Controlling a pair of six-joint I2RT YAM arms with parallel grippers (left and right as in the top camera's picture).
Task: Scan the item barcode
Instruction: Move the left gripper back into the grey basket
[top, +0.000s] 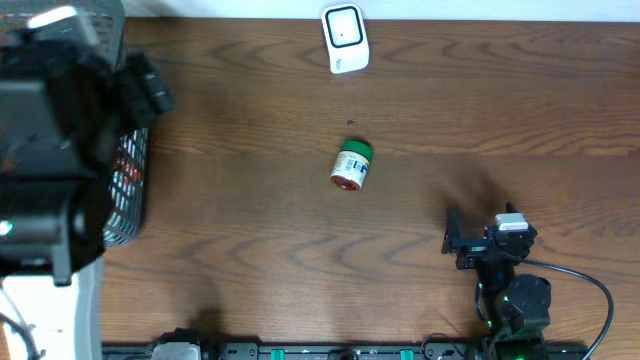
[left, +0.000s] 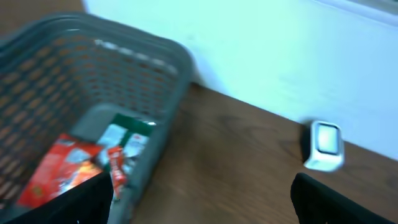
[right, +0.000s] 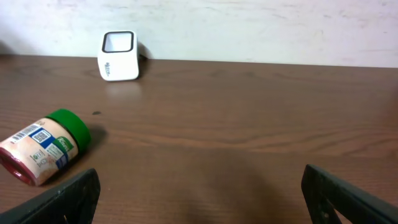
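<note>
Brown wood table carries one jar (green lid, lying on its side) near its middle. One white scanner stands at the far edge. One basket sits left. Both grippers gape wide and empty: left gripper over the basket, right gripper facing bare table.

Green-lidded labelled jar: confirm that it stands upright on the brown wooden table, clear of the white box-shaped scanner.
Not quite. The green-lidded labelled jar lies on its side, not upright, as the right wrist view shows. It is on the brown wooden table, clear of the white box-shaped scanner.
</note>
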